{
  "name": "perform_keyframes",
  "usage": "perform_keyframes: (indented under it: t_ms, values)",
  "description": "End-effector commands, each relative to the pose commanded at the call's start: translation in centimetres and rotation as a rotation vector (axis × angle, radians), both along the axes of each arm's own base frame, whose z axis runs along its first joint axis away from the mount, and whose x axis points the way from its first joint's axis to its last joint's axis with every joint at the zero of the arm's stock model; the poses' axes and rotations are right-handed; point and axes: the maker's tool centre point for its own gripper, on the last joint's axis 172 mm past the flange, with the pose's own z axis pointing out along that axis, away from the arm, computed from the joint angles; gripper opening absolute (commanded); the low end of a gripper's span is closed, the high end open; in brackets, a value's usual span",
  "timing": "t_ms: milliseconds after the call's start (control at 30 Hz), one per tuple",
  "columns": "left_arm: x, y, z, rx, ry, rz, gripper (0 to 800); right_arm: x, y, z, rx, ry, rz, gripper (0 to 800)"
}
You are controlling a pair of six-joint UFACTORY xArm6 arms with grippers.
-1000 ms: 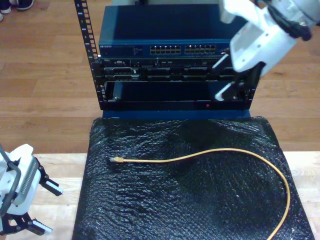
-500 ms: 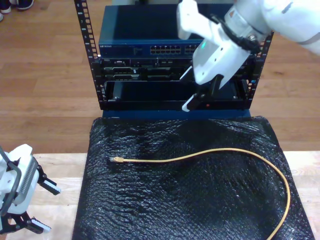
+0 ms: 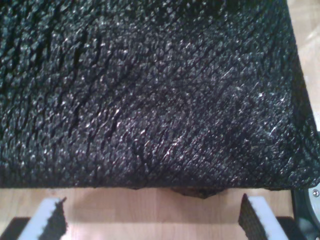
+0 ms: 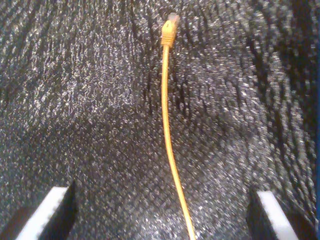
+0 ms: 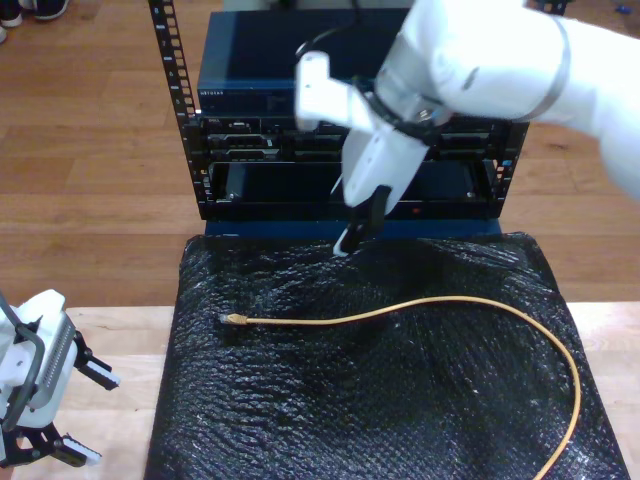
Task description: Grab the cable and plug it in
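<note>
While the cable (image 5: 420, 308) lies loose on the black mat (image 5: 380, 400), two arms are poised at opposite sides of the scene.

Cable: yellow-orange, its clear plug (image 5: 233, 319) at centre left of the exterior frame; the line runs right across the mat, curves down near the mat's right edge and leaves at the lower right of the frame. Nothing grips it.

My second gripper (image 5: 355, 222): upper centre of the exterior frame, on a white arm (image 5: 480, 60), above the mat's far edge and in front of the rack (image 5: 340, 170). Its wrist view shows the cable (image 4: 167, 130) running between the two fingertips (image 4: 50, 210), plug (image 4: 170, 25) at the far end. Jaws spread wide, apart from the cable.

My first gripper (image 5: 88, 415): lower left corner of the exterior frame, over the wooden table (image 5: 110, 330), just beside the mat's left edge. Its wrist view shows the pads (image 3: 47, 220) spread, over bare wood, with the mat (image 3: 150, 90) beyond. Holding nothing.

Rack: blue network switch (image 5: 250, 95) on top, row of ports partly hidden by the arm.
</note>
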Motion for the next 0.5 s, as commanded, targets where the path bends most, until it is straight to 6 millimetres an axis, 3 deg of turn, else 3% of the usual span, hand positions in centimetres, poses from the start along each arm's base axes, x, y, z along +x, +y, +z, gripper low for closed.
perform_keyframes:
  t_ms: [300,500]
  values:
    - [0.0,0.0,0.0,0.000,0.000,0.001,800,-0.2,1.9,-3.3,-0.170,-0.051,-0.020,794]
    - [0.0,0.0,-0.1,-0.001,0.003,0.001,800,-2.2,5.3,-6.3,-0.235,-0.048,-0.025,794]
